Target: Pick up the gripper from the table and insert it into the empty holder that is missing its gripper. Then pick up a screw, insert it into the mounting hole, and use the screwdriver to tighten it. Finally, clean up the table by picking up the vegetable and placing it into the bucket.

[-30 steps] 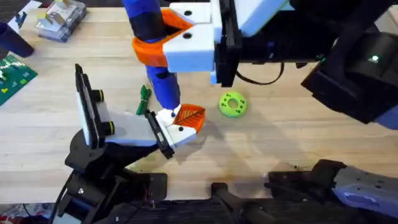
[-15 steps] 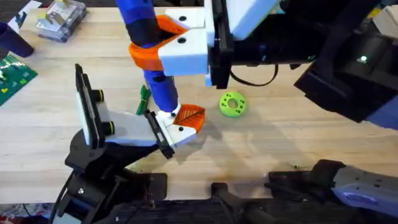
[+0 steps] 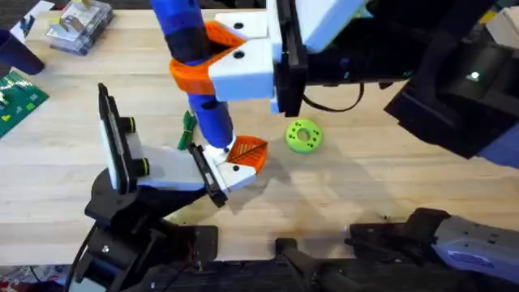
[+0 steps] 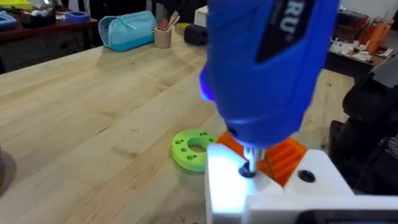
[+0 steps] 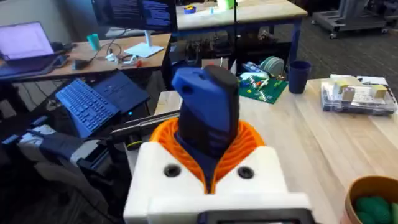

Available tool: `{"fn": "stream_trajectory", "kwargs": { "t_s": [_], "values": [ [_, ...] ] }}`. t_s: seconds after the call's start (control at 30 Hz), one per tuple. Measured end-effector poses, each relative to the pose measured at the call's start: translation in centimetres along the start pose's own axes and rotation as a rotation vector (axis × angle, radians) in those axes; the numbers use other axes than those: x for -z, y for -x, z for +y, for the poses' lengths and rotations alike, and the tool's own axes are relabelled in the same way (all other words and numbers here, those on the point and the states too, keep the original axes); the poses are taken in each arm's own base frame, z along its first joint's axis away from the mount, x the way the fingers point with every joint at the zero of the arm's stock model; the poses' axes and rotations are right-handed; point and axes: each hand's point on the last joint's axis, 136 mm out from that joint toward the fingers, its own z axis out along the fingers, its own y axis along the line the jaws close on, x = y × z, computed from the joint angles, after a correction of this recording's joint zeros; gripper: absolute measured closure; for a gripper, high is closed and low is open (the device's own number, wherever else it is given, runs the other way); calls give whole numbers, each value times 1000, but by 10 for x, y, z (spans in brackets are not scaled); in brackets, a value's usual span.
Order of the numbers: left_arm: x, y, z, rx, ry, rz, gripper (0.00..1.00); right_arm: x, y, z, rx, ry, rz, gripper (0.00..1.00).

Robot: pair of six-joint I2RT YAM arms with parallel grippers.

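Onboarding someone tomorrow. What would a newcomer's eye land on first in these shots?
First the blue screwdriver, standing upright near the table's middle, clamped in the right gripper, its bit down on the white holder where the orange gripper sits. Next the bright green ring-shaped disc just right of that. The slim dark green vegetable lies on the wood left of the screwdriver.

Blue screwdriver (image 3: pixel 199 73) with black grip; orange ribbed pads on white right gripper (image 3: pixel 223 61). Orange lattice gripper (image 3: pixel 247 152) on white holder (image 3: pixel 223 170) dotted black, edged by black bar. Dark green vegetable (image 3: pixel 188 123), bright green ring (image 3: pixel 303 136), orange-brown bucket (image 5: pixel 373 196), pale wooden table (image 3: pixel 365 178).
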Motion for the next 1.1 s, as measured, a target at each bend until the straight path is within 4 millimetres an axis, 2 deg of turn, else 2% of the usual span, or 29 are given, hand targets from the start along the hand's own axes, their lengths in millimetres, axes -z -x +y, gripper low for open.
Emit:
{"fn": "stream_trajectory", "kwargs": {
  "t_s": [0.3, 0.6, 1.1],
  "values": [
    [0, 0, 0, 0, 0, 0, 983, 6, 1, -8, 0, -16, -2, 976],
    [0, 0, 0, 0, 0, 0, 983, 1, 0, 1, 0, 13, 0, 976],
    [0, 0, 0, 0, 0, 0, 983, 1, 0, 2, 17, 15, 0, 976]
  ]
}}
